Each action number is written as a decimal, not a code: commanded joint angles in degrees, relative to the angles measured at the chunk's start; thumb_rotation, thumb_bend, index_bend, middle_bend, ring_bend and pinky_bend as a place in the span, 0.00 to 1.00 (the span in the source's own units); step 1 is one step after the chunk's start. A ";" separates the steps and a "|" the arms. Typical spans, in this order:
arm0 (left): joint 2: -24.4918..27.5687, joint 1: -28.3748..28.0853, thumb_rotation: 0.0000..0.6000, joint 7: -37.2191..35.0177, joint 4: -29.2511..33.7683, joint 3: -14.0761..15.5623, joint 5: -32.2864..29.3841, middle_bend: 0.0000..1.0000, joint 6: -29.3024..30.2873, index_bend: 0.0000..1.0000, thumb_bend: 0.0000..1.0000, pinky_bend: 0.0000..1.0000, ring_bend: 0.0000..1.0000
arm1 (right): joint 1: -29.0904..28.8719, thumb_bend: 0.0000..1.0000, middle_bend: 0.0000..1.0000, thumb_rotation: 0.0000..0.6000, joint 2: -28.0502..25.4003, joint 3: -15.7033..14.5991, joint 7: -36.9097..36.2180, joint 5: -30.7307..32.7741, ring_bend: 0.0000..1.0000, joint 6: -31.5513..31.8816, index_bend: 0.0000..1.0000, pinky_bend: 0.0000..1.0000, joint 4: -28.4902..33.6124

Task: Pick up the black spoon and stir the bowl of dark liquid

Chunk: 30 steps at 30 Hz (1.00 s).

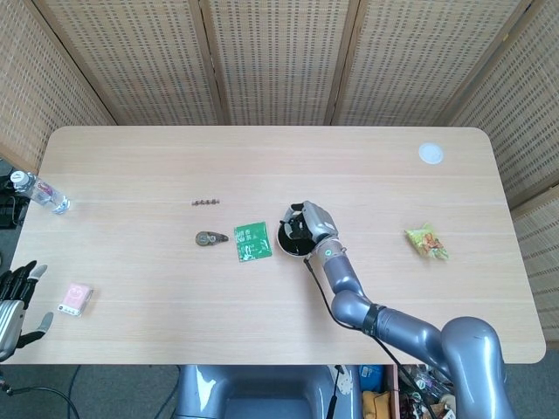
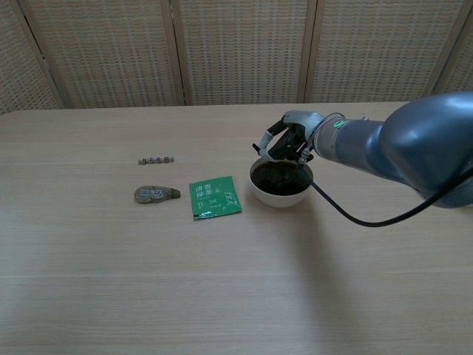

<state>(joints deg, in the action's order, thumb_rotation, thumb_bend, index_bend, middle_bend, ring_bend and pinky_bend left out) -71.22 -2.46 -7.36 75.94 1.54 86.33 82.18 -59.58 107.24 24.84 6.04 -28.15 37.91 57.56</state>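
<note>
A white bowl [image 1: 288,245] [image 2: 279,197] of dark liquid [image 2: 279,177] stands at the table's middle. My right hand [image 1: 307,222] [image 2: 286,138] hovers over the bowl's far left rim, fingers curled downward around the black spoon [image 2: 266,155]. The fingers hide most of the spoon; only a thin dark piece shows left of their tips, above the rim. My left hand [image 1: 15,301] hangs off the table's near left corner, fingers apart and holding nothing.
A green packet [image 1: 251,242] [image 2: 214,197] lies just left of the bowl, then a brownish tape dispenser [image 1: 207,237] and a short bead chain [image 1: 205,202]. A bottle [image 1: 39,193], a pink item [image 1: 74,298], a snack packet [image 1: 427,242] and a white disc [image 1: 430,154] lie near the edges.
</note>
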 commanded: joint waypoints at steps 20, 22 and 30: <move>0.51 -0.09 1.00 0.09 1.05 0.02 0.78 0.00 0.54 0.00 0.39 0.00 0.00 | 2.18 0.20 0.91 1.00 -3.61 -0.77 -1.17 -2.28 0.92 -0.08 0.51 1.00 5.68; 0.53 -0.09 1.00 0.13 1.13 0.04 0.84 0.00 0.57 0.00 0.39 0.00 0.00 | 2.29 0.17 0.91 1.00 -3.84 -0.95 -1.09 -2.34 0.92 0.09 0.49 1.00 5.98; 0.88 0.14 1.00 0.20 1.42 0.00 0.82 0.00 1.00 0.00 0.39 0.00 0.00 | 3.95 0.15 0.90 1.00 -6.24 0.57 -3.91 -3.70 0.92 1.39 0.48 1.00 9.84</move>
<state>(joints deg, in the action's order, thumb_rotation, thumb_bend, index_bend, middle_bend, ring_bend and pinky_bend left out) -70.37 -2.34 -7.16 77.35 1.55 87.16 83.16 -56.13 101.65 24.92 2.85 -31.37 38.87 66.59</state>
